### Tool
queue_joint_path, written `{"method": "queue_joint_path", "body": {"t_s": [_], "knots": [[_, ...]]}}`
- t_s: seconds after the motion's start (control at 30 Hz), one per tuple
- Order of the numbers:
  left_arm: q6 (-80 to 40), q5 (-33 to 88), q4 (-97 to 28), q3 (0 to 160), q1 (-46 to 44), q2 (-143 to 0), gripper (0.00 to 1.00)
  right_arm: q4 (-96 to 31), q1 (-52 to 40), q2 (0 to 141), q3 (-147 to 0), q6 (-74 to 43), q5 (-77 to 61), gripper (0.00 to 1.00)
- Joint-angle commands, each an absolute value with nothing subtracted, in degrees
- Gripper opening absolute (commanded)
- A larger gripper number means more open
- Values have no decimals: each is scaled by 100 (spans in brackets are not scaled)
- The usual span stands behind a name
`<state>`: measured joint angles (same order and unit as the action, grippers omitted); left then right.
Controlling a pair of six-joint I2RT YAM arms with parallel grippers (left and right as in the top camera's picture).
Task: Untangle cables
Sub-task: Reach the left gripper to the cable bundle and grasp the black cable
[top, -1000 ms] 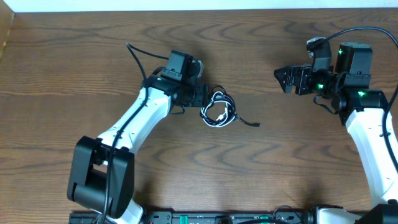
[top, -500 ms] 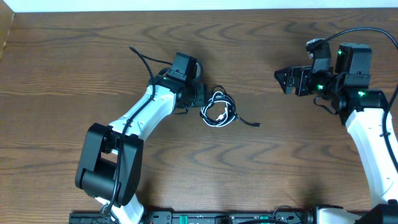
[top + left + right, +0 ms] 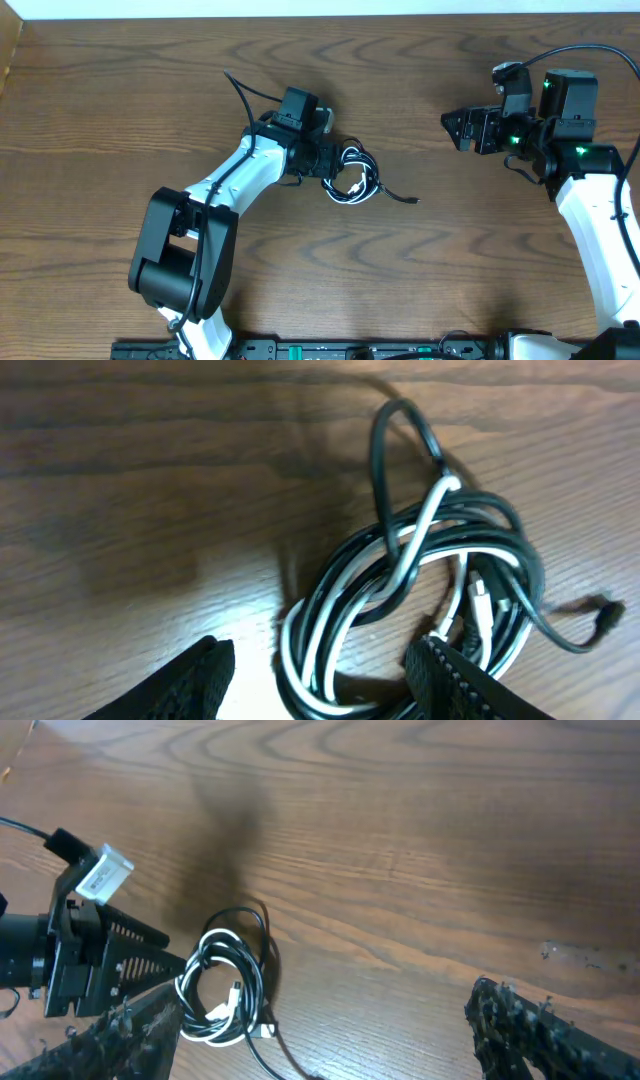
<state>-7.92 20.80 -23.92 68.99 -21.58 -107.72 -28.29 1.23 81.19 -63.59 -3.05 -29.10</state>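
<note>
The cables (image 3: 352,177), one black and one white, lie wound together in a small looped bundle mid-table. A black tail with a plug (image 3: 405,198) trails out to the right. My left gripper (image 3: 326,160) sits at the bundle's left edge. In the left wrist view it is open (image 3: 320,695), and the near loop of the cables (image 3: 420,570) lies between its fingers (image 3: 195,680). My right gripper (image 3: 456,128) hovers open, well to the right of the bundle. Its wrist view shows the cables (image 3: 228,988) at the lower left, beside the left gripper.
Brown wooden tabletop (image 3: 150,90) all round. A thick black robot wire (image 3: 240,95) arcs up behind the left arm. Along the back runs the table's far edge (image 3: 320,14), and the left arm's body (image 3: 185,250) crosses the front left.
My left gripper has come down a little, closer to the bundle, and the arm's elbow has swung right. The right arm and the cables have not moved.
</note>
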Motion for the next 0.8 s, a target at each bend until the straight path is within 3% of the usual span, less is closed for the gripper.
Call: {"method": "queue_joint_path", "body": {"t_s": [0.0, 0.4, 0.77], "knots": [[-631, 2231, -2139, 6936, -2174, -10803, 61, -2832, 32, 8171, -6396, -333, -2989, 88], [-775, 1942, -1011, 6934, -2491, -11126, 61, -2899, 32, 8171, -6396, -333, -2840, 88], [-913, 1835, -908, 6934, -2558, -11242, 52, -2917, 32, 8171, -6396, -333, -2842, 88]]}}
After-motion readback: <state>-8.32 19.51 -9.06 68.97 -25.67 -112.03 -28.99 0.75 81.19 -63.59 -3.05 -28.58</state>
